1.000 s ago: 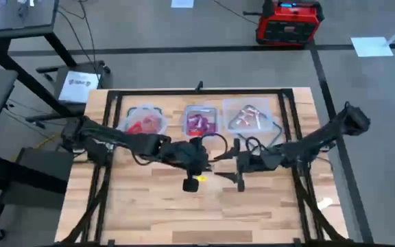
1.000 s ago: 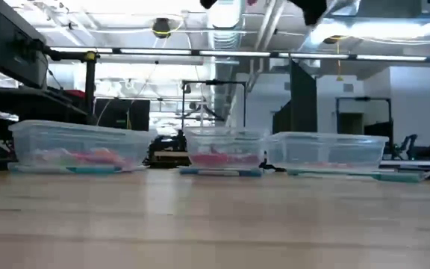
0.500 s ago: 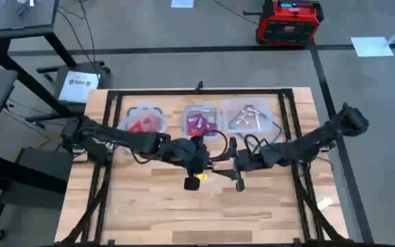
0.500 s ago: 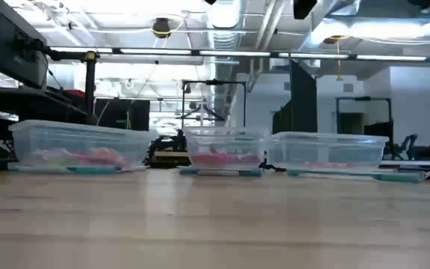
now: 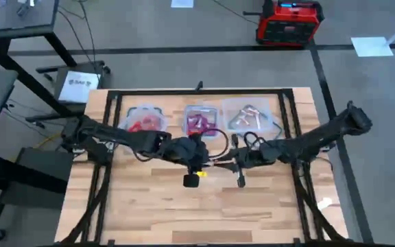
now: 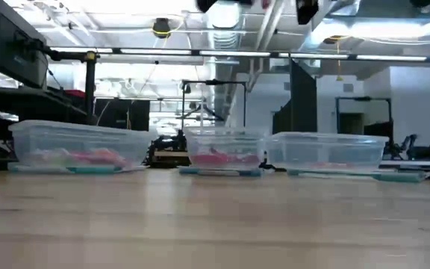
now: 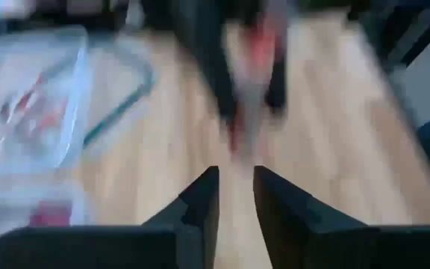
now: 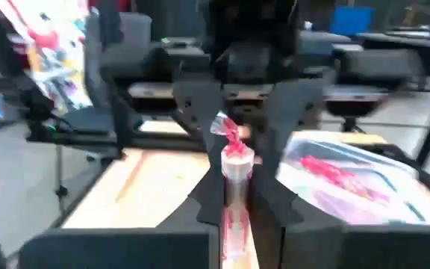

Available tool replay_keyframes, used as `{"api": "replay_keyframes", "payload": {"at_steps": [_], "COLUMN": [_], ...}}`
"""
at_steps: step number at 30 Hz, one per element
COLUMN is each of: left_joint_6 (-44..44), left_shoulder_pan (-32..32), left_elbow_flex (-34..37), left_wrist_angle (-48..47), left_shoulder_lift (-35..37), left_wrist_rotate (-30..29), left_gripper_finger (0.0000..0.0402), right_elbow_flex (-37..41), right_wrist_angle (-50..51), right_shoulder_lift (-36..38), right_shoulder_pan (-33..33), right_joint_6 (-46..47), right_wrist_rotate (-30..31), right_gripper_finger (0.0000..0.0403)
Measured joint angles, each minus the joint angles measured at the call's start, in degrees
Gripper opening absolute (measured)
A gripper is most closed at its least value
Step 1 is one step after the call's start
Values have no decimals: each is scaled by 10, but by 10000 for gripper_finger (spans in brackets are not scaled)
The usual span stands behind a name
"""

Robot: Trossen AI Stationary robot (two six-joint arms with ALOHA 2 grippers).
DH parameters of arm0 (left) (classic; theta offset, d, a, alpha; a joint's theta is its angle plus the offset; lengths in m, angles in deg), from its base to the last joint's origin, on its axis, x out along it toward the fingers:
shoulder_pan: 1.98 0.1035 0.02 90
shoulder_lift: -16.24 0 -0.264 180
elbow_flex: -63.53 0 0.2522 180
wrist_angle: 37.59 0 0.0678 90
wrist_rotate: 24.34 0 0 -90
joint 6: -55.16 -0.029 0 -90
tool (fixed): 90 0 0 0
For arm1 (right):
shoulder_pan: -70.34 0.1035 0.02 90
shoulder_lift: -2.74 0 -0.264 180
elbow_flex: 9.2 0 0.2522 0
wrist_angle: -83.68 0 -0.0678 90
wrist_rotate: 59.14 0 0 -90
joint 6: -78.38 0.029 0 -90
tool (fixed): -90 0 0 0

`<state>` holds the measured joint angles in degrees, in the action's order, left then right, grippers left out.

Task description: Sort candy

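Above the middle of the table my two grippers meet tip to tip. My right gripper [image 8: 237,213] [image 5: 223,165] is shut on one piece of candy [image 8: 237,175], a long thin piece in a clear and red-pink wrapper. My left gripper [image 7: 236,187] [image 5: 208,165] faces it, open. Its fingers [image 8: 195,112] stand on either side of the candy's twisted far end without touching it. More candy lies in three clear tubs along the far edge: red in the left one [image 5: 145,121], purple in the middle one [image 5: 201,121], pink in the right one [image 5: 251,116]. My right gripper pinches the candy's long body [image 8: 237,196] between its two fingers, coming level from the table's right. The candy lies along the fingers and sticks out past their tips toward the left gripper. Its twisted end [image 8: 227,128] is free, and the piece is lifted clear of the table.
In the low view the three tubs [image 6: 73,146] [image 6: 224,149] [image 6: 327,152] stand in a row at the far side. The bare wooden tabletop [image 5: 204,209] stretches in front of them. A black frame [image 5: 115,103] borders the work area.
My right gripper has stayed close by the left gripper, and its wide-open fingers have shut on the candy held between the two arms.
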<state>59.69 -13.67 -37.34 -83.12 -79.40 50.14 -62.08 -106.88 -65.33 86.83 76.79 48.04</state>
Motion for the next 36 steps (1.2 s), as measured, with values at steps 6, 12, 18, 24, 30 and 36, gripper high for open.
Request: {"api": "replay_keyframes", "payload": {"at_steps": [6,12,18,24,30,36], "left_joint_6": [99,158,161,161,143,100], "left_shoulder_pan": [1,-7,-20,-22,-22,-16], "left_elbow_flex": [0,0,0,1,1,1], "left_wrist_angle": [-175,-228,-228,-231,-233,-232], "left_shoulder_lift": [0,0,0,0,0,0], "left_wrist_rotate": [-129,-131,-130,-130,-139,-163], "left_gripper_finger": [79,80,81,81,82,82], "right_elbow_flex": [0,0,0,0,0,0], "right_wrist_angle": [179,347,364,362,414,500], "right_shoulder_lift": [87,100,54,32,82,123], "right_shoulder_pan": [-71,-255,-426,-499,-469,-356], "right_joint_6": [-9,5,95,108,124,112], "right_wrist_rotate": [67,103,96,-80,-111,-129], "right_gripper_finger": [20,20,72,148,229,249]}}
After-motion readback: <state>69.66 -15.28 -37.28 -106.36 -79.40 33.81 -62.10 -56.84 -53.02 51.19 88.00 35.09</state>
